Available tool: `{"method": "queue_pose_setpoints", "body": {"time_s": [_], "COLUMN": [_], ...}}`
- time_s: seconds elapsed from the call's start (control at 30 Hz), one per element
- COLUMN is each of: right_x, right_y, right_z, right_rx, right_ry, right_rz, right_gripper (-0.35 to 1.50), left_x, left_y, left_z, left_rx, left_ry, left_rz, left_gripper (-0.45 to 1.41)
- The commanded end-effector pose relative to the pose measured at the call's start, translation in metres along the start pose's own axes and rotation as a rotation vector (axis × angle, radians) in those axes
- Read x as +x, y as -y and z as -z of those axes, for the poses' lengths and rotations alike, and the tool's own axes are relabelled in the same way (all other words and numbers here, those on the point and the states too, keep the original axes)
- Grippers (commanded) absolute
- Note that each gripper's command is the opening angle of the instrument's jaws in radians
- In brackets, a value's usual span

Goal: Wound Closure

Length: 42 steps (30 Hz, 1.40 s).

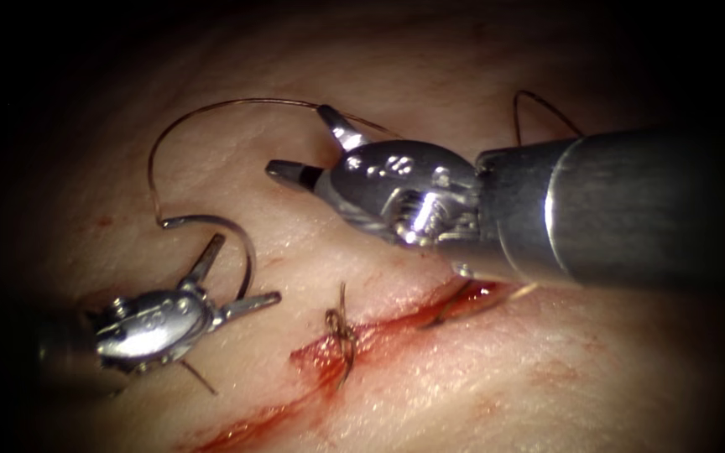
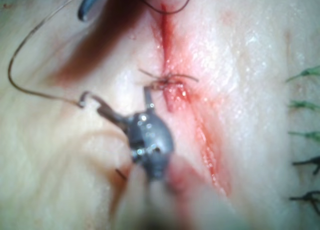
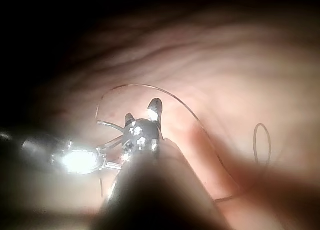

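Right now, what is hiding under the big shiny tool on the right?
Under the right tool, whose jaws are open and empty, lies the tissue. The cut runs beneath its shaft, along with some thread. How far the cut continues under there is covered.

You're at a surgical training bench, lab setup: pale pink slab of pork tissue (image 1: pixel 547 377) with a red-stained cut (image 1: pixel 362 352), thin brown suture thread (image 1: pixel 211 113) looping over it, and two shiny steel wristed needle-driver tools on shafts, lit by endoscope.
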Motion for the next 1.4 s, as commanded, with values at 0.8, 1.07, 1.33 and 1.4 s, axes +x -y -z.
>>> {"method": "queue_pose_setpoints", "body": {"time_s": [0.8, 1.07, 1.33, 1.4], "right_x": [-0.0018, -0.0023, -0.0031, -0.0028], "right_y": [0.0036, 0.0047, 0.0077, 0.0083], "right_z": [-0.0006, -0.001, -0.0017, -0.0023], "right_rx": [0.02, 0.038, 0.071, 0.065], "right_ry": [0.044, 0.064, 0.107, 0.108], "right_rz": [0.047, 0.055, 0.091, 0.089], "right_gripper": [1.41, 1.41, 1.41, 1.43], "left_x": [-0.0089, -0.0079, -0.0059, -0.0058], "left_y": [0.0029, 0.0019, 0.0014, 0.0014], "left_z": [-0.0036, -0.0024, -0.0017, -0.0017], "left_rx": [-0.057, -0.085, -0.088, -0.08], "left_ry": [0.118, 0.128, 0.141, 0.142], "left_rz": [0.054, 0.069, 0.081, 0.081], "left_gripper": [0.64, -0.45, -0.45, -0.45]}}
